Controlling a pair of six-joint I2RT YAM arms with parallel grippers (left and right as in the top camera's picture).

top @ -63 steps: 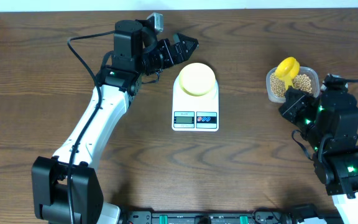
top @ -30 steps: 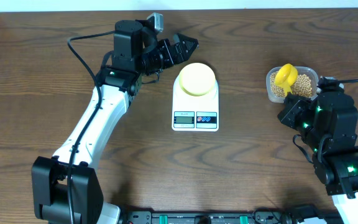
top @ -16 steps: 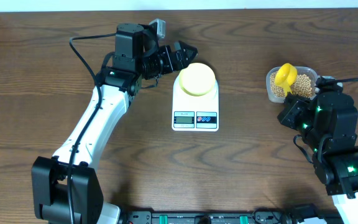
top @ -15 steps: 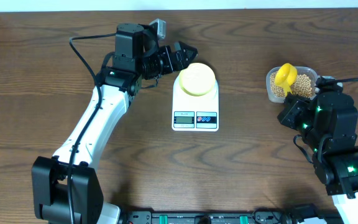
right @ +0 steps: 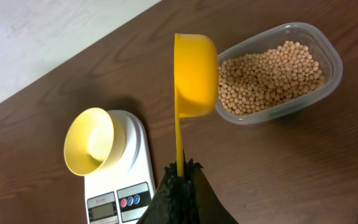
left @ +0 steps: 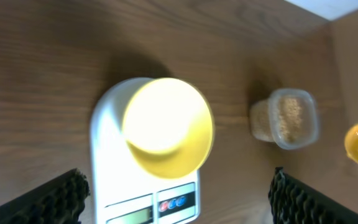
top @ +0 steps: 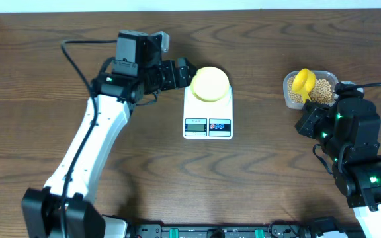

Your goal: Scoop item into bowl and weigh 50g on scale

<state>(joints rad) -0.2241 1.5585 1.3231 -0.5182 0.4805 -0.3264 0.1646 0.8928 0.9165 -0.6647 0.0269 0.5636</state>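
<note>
**Worktop layout.** The scale (top: 208, 114) sits at the centre of the dark wooden worktop (top: 256, 185). Its display and three buttons lie along the near edge; the digits are too small to read. The bowl (top: 210, 83) stands upright on the far end of the scale. In both wrist views its interior shows plain pale yellow.

**Item.** The beans (top: 321, 88) fill a clear plastic tub (top: 286, 92). The tub stands on the worktop to the right of the scale, well apart from it.

**Left arm.** The left gripper (top: 190, 74) hangs just beside the left rim of the bowl, pointing toward it. Its fingers (left: 64, 196) are spread wide and hold nothing. In the left wrist view they sit at the two lower corners, with the bowl and scale framed between them and ahead of the tips. No contact with the bowl is visible.

**Right arm.** The right gripper (right: 182, 174) is near the tub on its near side. Its fingers are closed tight on the handle of a bright yellow scoop (right: 196, 71). The handle runs straight out from the fingers. The scoop cup is turned on edge over the left end of the tub, above the beans. Whether the cup carries any beans cannot be told.
</note>
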